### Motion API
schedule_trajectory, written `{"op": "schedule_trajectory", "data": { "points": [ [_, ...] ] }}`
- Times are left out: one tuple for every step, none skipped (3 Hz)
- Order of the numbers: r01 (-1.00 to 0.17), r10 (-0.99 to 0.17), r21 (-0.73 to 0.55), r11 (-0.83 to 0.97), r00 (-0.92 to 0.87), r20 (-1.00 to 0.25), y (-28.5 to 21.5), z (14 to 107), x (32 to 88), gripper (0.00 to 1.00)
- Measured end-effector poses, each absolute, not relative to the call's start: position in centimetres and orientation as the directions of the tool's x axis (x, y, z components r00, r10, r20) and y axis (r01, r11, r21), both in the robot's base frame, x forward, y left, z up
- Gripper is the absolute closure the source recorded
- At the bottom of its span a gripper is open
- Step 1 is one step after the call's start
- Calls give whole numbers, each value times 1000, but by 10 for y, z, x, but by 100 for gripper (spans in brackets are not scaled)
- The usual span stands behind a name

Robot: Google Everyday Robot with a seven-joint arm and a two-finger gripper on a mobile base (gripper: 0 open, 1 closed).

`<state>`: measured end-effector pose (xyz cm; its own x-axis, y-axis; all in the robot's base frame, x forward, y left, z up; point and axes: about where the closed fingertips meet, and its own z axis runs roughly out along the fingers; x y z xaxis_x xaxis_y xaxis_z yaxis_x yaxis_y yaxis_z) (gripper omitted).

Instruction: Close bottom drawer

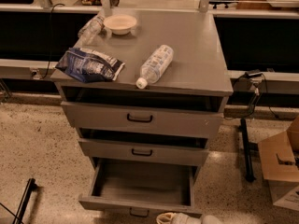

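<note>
Drawer work puts me low: my gripper (180, 217) sits at the very bottom edge of the view, just in front of the bottom drawer (117, 203) and a little to the right of its small black handle (139, 213). Only its pale upper part shows; it is shut, but I cannot tell whether it touches the front panel. It holds nothing that I can see. The bottom drawer is pulled far out of the grey table (196, 55), its empty inside open to the camera. The middle drawer (168, 154) and top drawer (187, 122) above it sit only slightly out. I judge that my arm reaches down near the floor so it can press on that low panel and push it straight back. Up on the table, a water bottle (155, 65) on its side, a blue snack bag (89, 65) and a bowl (120, 24) are well apart from my gripper and play no part.
</note>
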<state>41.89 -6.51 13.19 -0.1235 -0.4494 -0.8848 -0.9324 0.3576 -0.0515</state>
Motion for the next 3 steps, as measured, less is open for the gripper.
{"op": "schedule_trajectory", "data": {
  "points": [
    [-932, -449, -52, 358, -123, -885, -65, 132, 419, 100],
    [-931, -475, -82, 356, -105, -874, -61, 131, 423, 100],
    [-924, -487, -131, 359, -66, -871, -57, 132, 440, 100]
  ]
}}
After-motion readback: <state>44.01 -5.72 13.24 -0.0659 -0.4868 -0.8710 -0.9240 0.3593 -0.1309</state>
